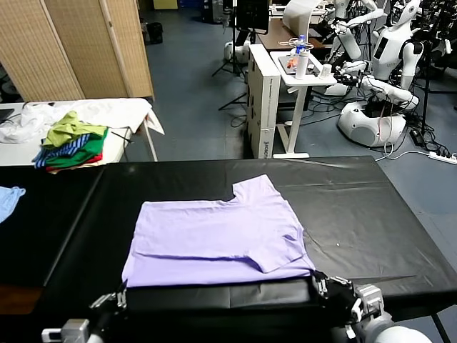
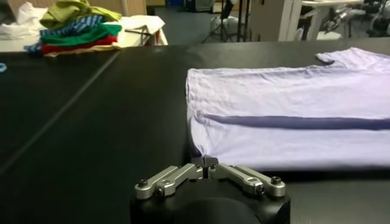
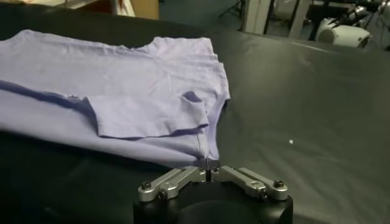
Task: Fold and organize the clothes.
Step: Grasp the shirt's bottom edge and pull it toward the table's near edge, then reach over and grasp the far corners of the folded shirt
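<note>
The pale lavender T-shirt [image 1: 214,236] lies flat on the black table [image 1: 357,207], its near part folded over and one sleeve laid across the body. My left gripper [image 1: 120,294] is at the shirt's near left corner, and in the left wrist view [image 2: 205,163] it is shut on that corner of the T-shirt [image 2: 286,103]. My right gripper [image 1: 319,283] is at the near right corner, and in the right wrist view [image 3: 209,164] it is shut on the collar end of the T-shirt [image 3: 122,79]. No printed pattern shows.
A heap of green, yellow, striped and red garments [image 1: 71,143] lies on a white table at the back left. A small light blue cloth [image 1: 8,200] lies at the black table's left edge. A white cart [image 1: 296,71] and other robots [image 1: 385,64] stand beyond the table.
</note>
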Motion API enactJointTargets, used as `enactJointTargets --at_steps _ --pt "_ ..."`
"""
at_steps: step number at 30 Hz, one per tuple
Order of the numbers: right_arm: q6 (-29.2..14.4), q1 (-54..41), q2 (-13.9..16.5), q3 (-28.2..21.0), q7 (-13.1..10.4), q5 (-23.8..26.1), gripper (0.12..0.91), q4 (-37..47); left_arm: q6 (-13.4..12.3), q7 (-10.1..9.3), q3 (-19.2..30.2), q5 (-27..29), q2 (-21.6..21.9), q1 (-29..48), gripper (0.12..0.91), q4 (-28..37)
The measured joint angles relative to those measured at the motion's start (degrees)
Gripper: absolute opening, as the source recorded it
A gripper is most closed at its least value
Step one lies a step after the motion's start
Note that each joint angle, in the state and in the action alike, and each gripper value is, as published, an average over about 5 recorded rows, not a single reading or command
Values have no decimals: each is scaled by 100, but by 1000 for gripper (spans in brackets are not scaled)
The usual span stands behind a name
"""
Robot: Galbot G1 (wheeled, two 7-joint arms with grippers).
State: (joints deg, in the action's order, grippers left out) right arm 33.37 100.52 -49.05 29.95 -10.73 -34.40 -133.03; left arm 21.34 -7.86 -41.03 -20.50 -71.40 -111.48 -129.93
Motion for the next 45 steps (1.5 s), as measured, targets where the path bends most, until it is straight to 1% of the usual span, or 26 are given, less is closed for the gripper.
enactJointTargets --at_steps 6,7,8,10,11,12,13,14,15,16,17,18,19,21,23,24,25,27,30,32,36,39,45 --pt "108 106 -47 -22 0 12 141 -93 10 10 -90 -2 -26 -147 147 -66" --pt "134 122 -48 -14 -3 8 154 -116 23 9 -92 -3 -32 -154 147 -75" --pt "157 139 -47 -2 -7 5 186 -140 39 8 -92 -4 -37 -161 147 -87" --pt "192 186 -42 38 -13 -2 287 -196 70 2 -92 -4 -50 -183 150 -123" --pt "208 212 -36 61 -17 -7 355 -227 82 -3 -91 -5 -57 -199 167 -143" --pt "227 239 -27 84 -23 -16 431 -259 90 -9 -93 -4 -62 -217 203 -163" --pt "248 270 -15 110 -29 -27 488 -297 101 -19 -97 -4 -67 -236 239 -184" --pt "269 302 -2 134 -34 -42 545 -338 116 -34 -107 -4 -70 -256 292 -205" --pt "286 334 14 159 -36 -58 621 -383 138 -52 -121 -4 -70 -275 345 -225" --pt "296 367 30 185 -29 -79 677 -430 170 -70 -141 -4 -68 -296 383 -247" --pt "289 397 48 215 -13 -109 732 -477 216 -82 -165 -5 -62 -318 440 -270" --pt "265 419 65 250 7 -154 793 -520 273 -79 -193 -8 -52 -342 516 -296" --pt "225 427 84 294 27 -216 835 -557 340 -58 -225 -16 -37 -368 573 -326" --pt "134 384 131 387 57 -398 887 -597 499 20 -313 -79 4 -408 738 -409" --pt "52 238 193 455 61 -611 901 -578 674 78 -442 -245 56 -405 827 -518" --pt "24 126 228 466 61 -713 904 -546 762 68 -516 -374 87 -376 867 -568" --pt "-3 -16 262 459 62 -809 906 -495 841 25 -585 -523 122 -329 887 -609" --pt "-37 -388 323 386 64 -990 907 -330 911 -173 -687 -899 216 -171 902 -646" --pt "-21 -1136 374 128 44 -1194 907 75 848 -524 -709 -1510 392 227 906 -570" --pt "20 -1686 381 -117 16 -1297 907 411 853 -672 -664 -1875 518 582 907 -443" --pt "98 -2793 315 -721 -51 -1414 907 1098 1024 -873 -466 -2460 781 1413 907 -84" --pt "179 -3577 210 -1199 -132 -1418 907 1572 1098 -907 -257 -2759 967 2043 907 237" --pt "382 -4895 -127 -2103 -324 -1439 907 2501 1187 -770 223 -2986 1300 3242 907 1098"
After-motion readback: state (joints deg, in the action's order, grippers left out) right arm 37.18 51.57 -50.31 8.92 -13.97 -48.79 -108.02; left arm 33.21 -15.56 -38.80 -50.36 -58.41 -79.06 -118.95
